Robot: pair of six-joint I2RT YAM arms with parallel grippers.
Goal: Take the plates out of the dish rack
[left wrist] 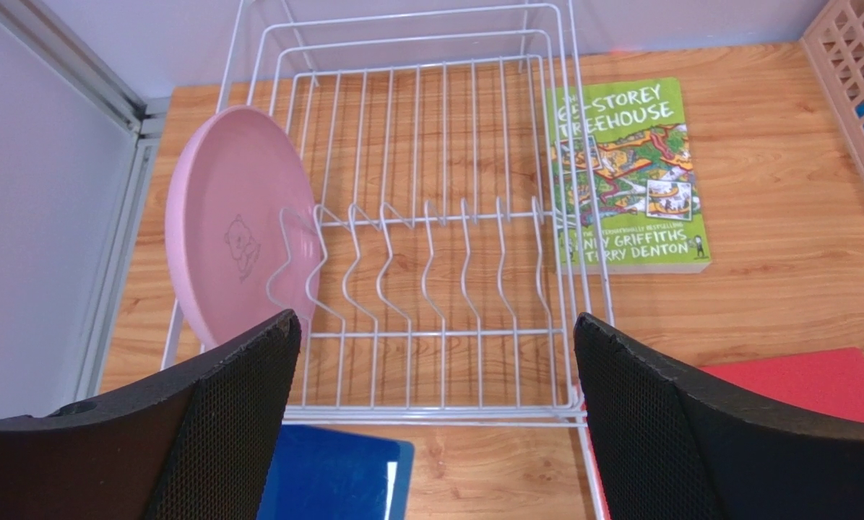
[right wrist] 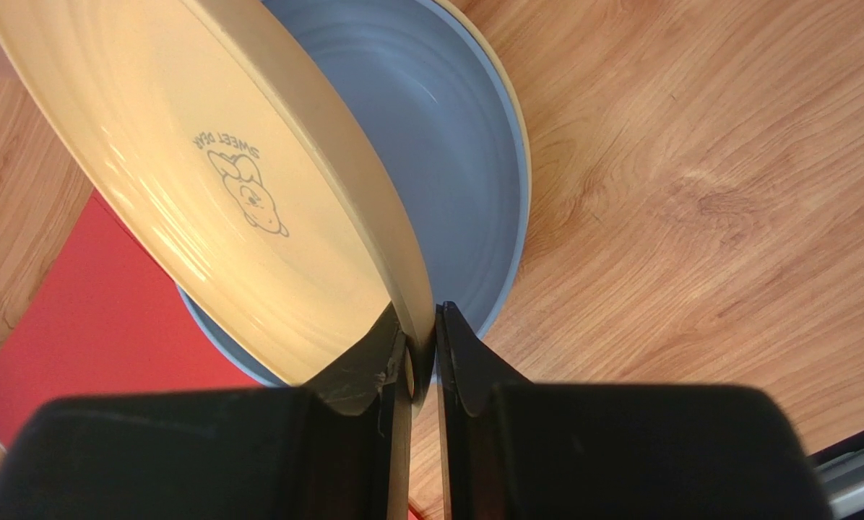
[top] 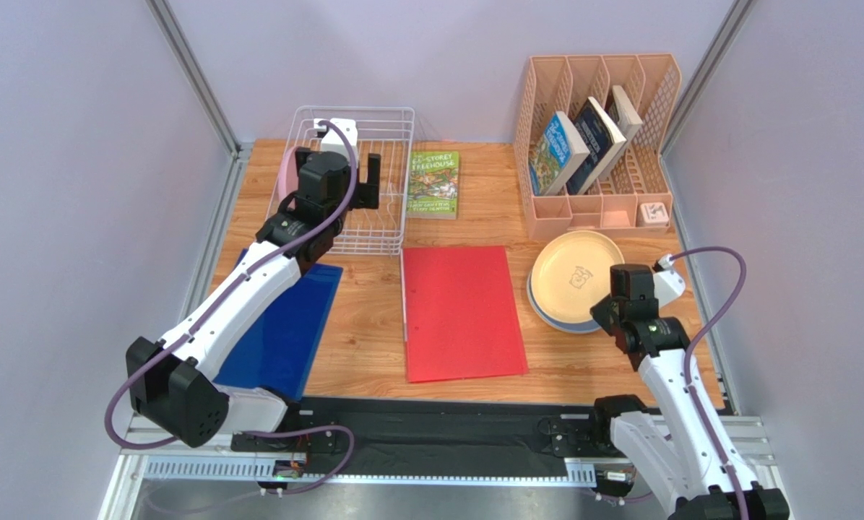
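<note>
yellow plate [right wrist: 219, 184] tilted, rim pinched in right fingers [right wrist: 448, 349]; left fingers [left wrist: 254, 374] spread, empty.

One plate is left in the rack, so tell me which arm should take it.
Left. The left gripper hangs open above the dish rack, jaws wide, the pink plate standing just below. The right gripper is shut on the yellow plate over the blue plate, across the table.

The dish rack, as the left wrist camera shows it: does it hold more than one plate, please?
No, only the pink plate stands in the dish rack, at its left end.
</note>
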